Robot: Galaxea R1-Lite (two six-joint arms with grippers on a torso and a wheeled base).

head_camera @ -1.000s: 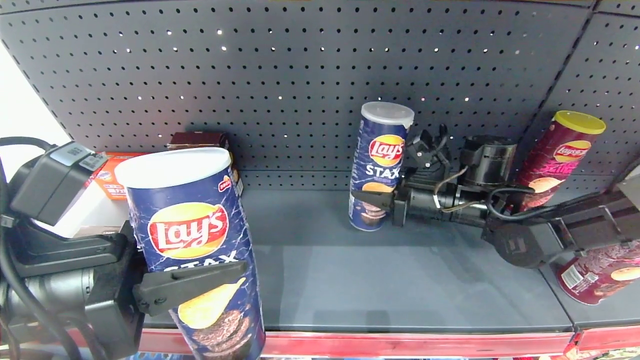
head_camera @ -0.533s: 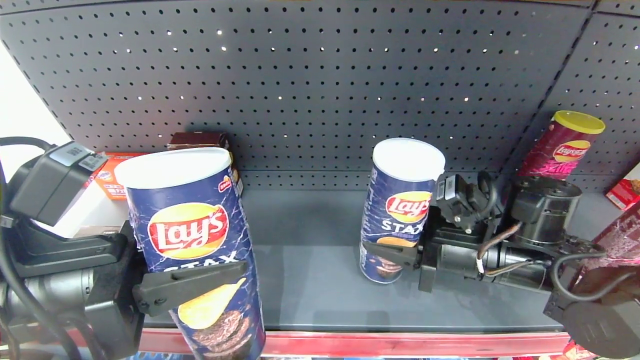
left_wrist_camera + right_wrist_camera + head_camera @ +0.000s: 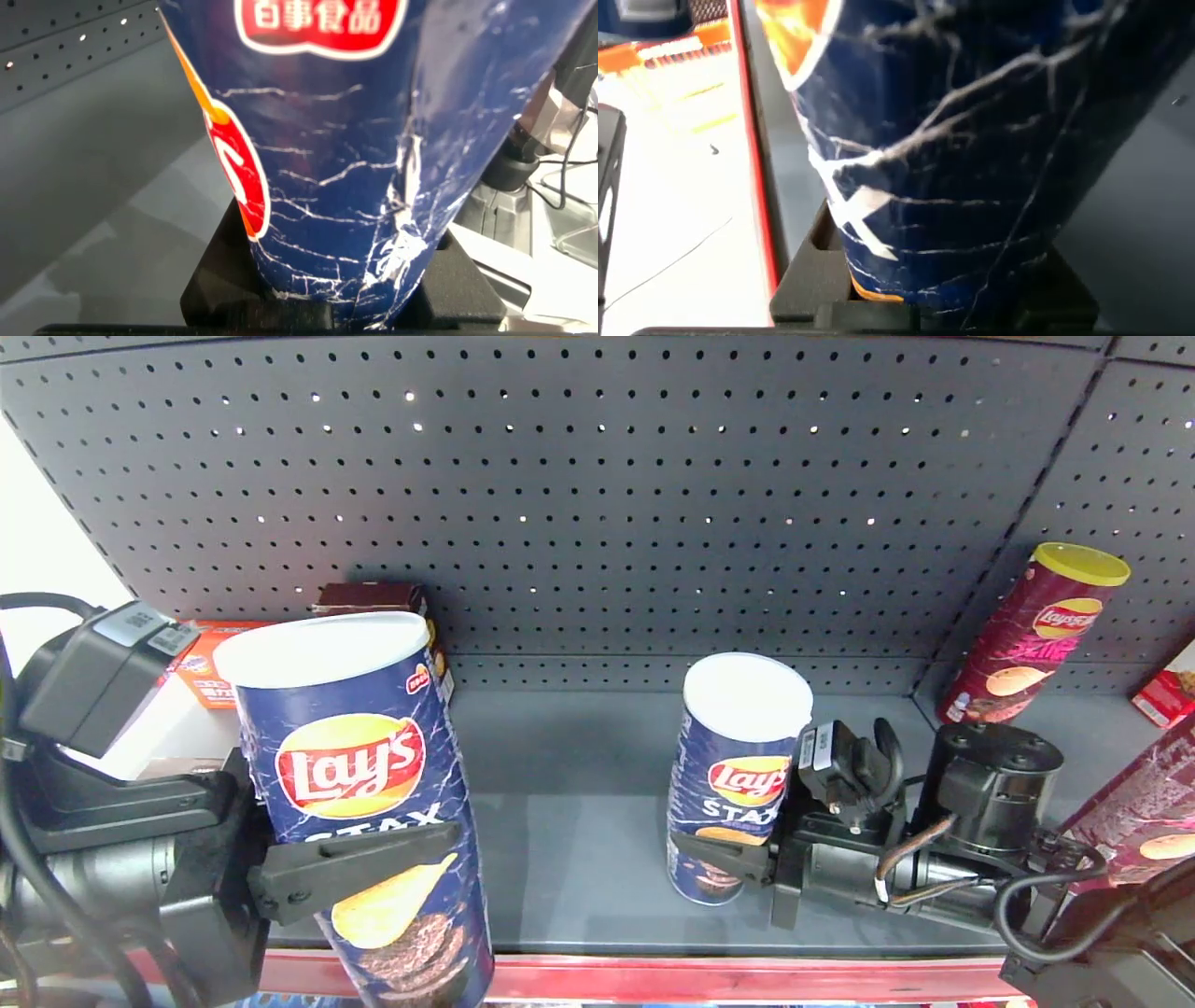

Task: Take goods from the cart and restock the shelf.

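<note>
My left gripper is shut on a blue chip can with a white lid, held upright in front of the shelf's red front edge at the left. The same can rises from between the left jaws in the left wrist view. My right gripper is shut on a second blue chip can, upright over the grey shelf board near its front, right of centre. Whether its base touches the board I cannot tell. That can also shows close up in the right wrist view.
A maroon chip can stands by the pegboard back at the right, and another maroon can is at the right edge. A red box lies beyond. At the back left stand an orange box and a dark box.
My right gripper has carried its blue can from the back of the shelf toward the front and lower down. The left arm and its can have stayed still.
</note>
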